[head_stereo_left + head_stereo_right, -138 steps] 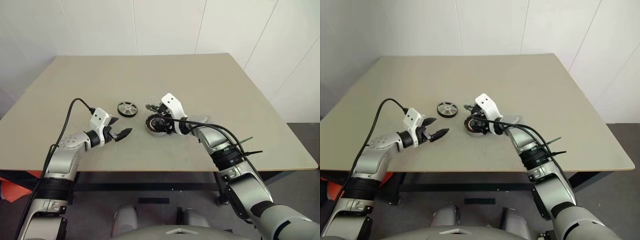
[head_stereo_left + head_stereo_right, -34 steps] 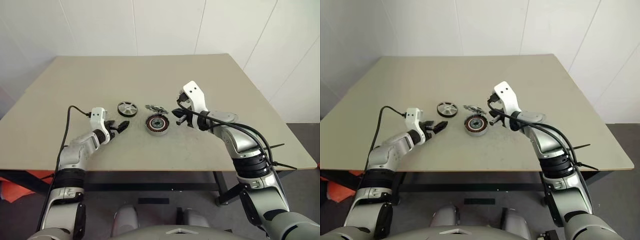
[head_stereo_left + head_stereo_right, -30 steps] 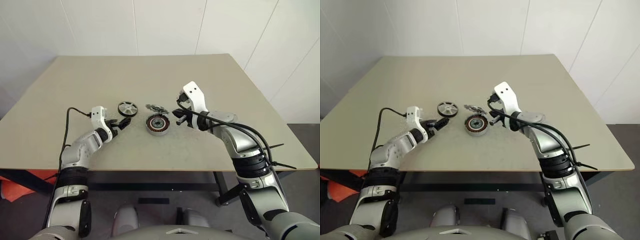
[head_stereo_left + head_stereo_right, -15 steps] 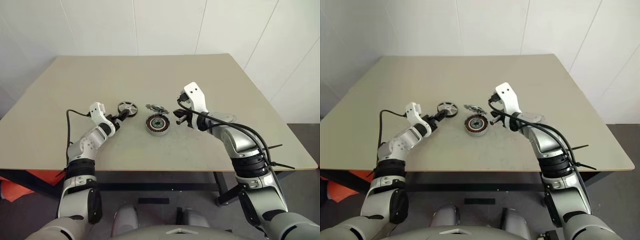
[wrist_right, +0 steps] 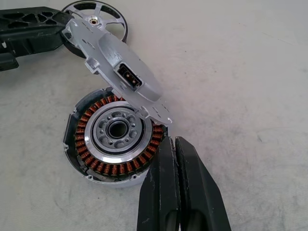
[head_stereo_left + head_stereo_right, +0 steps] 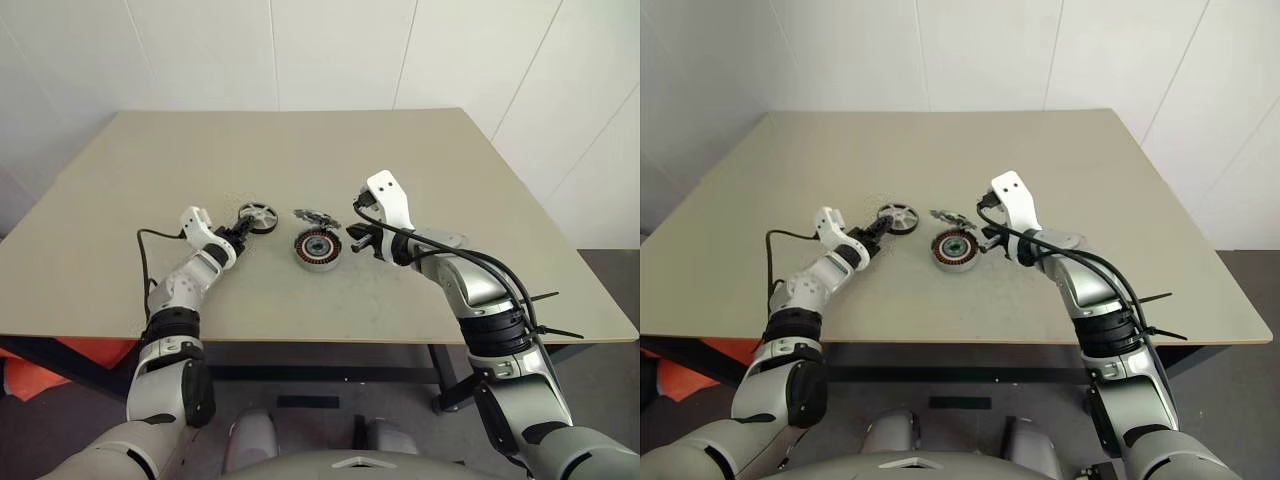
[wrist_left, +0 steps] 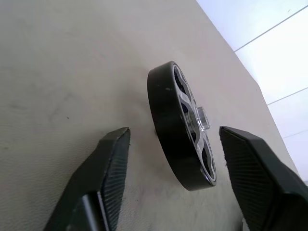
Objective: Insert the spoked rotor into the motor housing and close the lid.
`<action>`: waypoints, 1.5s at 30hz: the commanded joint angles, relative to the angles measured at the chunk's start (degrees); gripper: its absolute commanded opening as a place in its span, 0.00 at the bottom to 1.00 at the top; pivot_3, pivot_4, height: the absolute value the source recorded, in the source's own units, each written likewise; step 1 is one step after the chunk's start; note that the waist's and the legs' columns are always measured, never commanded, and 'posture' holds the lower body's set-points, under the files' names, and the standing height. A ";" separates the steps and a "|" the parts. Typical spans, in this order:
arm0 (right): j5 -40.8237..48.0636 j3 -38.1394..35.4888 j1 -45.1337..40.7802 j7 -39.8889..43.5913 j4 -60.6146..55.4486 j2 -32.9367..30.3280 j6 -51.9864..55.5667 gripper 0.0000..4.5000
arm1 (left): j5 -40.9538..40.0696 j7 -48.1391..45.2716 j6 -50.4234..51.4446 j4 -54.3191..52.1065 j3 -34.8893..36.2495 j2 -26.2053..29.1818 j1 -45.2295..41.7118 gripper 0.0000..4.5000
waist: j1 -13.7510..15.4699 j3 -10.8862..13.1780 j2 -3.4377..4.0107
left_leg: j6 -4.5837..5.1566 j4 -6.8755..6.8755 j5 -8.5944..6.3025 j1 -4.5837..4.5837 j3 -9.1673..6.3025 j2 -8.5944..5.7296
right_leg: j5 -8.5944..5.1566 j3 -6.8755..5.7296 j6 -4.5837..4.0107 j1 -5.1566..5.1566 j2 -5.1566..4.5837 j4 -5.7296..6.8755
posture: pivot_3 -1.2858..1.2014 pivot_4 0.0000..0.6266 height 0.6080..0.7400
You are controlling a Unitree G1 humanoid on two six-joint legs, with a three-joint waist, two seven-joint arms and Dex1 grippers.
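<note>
The spoked rotor (image 7: 185,131) lay flat on the table (image 6: 420,160) left of frame centre, between the left gripper (image 7: 174,144)'s open fingers, untouched. Centre-frame sat the motor housing (image 5: 115,136), lid (image 5: 120,72) raised; beside it, the right gripper (image 5: 175,161) was closed, empty.

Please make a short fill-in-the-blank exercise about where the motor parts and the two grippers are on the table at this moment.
1. The spoked rotor sits between the fingers of the ____ gripper.
2. The fingers of the right gripper are ____.
3. Inside the motor housing, the windings are ____-coloured.
4. The silver lid stands ____ above the housing, not closed.

Missing words: left; shut; copper; tilted
</note>
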 commanded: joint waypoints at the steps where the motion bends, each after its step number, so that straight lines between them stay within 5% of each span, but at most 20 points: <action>1: 0.48 -0.96 -0.37 -0.40 -1.01 -0.09 -1.01 0.00 | -1.52 -2.02 0.77 -1.70 -0.28 0.49 -0.29 0.59 | -0.01 0.00 0.00 | 0.00 -0.02 0.00 0.00 0.00 0.00 | 0.00 0.00 0.00 0.00 0.00 -0.02 | 0.52 0.00 1.00; 6: 0.25 -1.03 -0.49 -0.95 -0.64 -0.05 -1.12 0.00 | -2.13 -2.45 0.93 -2.25 0.43 1.08 0.26 0.56 | -0.03 0.00 0.00 | 0.01 -0.02 0.00 0.00 0.00 0.00 | 0.00 -0.01 0.00 0.00 0.00 -0.03 | 0.52 0.00 1.00; 12: 0.30 -1.09 -0.68 -1.30 -0.56 0.05 -1.22 0.00 | -3.62 -2.97 1.30 -3.04 1.68 2.08 1.14 0.18 | -0.07 0.00 -0.02 | 0.01 -0.02 0.00 0.01 0.00 0.00 | 0.00 -0.01 0.00 0.00 0.00 -0.03 | 0.52 0.00 1.00; 20: 0.25 -0.78 -0.72 -1.52 -1.15 -0.22 -1.04 0.00 | -9.54 -3.65 7.11 -9.38 3.64 2.71 4.33 0.18 | -0.40 0.01 -0.02 | 0.01 -0.05 0.00 0.02 0.01 0.01 | 0.00 -0.01 0.00 0.00 0.01 -0.04 | 0.52 0.00 1.00; 25: -0.63 -2.09 0.01 -1.87 -1.09 -3.09 -1.00 0.00 | -26.06 -3.01 23.27 -11.82 12.35 4.75 5.15 0.18 | -0.35 0.03 -0.05 | 0.01 -0.04 0.00 0.01 0.01 0.00 | 0.00 -0.01 -0.01 -0.01 0.01 -0.04 | 0.52 0.00 1.00; 29: -0.87 -3.02 0.38 -2.01 0.00 -5.28 -1.53 0.00 | -31.94 -0.16 31.69 -10.52 15.96 8.61 6.75 0.18 | -0.40 0.03 -0.05 | 0.01 -0.04 -0.01 0.04 0.01 -0.01 | -0.01 0.00 0.00 -0.01 0.01 -0.03 | 0.52 0.00 1.00; 37: -1.16 -2.94 0.40 -2.41 0.10 -5.62 -1.78 0.00 | -30.33 -1.01 47.46 -14.44 5.52 12.79 12.05 0.18 | -0.12 0.03 -0.05 | 0.02 -0.05 -0.01 0.02 0.01 -0.01 | -0.22 0.00 0.35 0.00 0.01 -0.05 | 0.52 0.00 1.00; 45: -1.30 -3.91 1.70 -3.23 -1.49 -6.41 -1.18 0.00 | -31.51 -1.71 55.11 -15.59 2.31 8.86 10.38 0.18 | -0.06 0.04 -0.05 | 0.01 -0.03 -0.01 0.05 0.01 -0.02 | -0.21 0.01 0.34 0.04 0.01 -0.04 | 0.52 0.00 1.00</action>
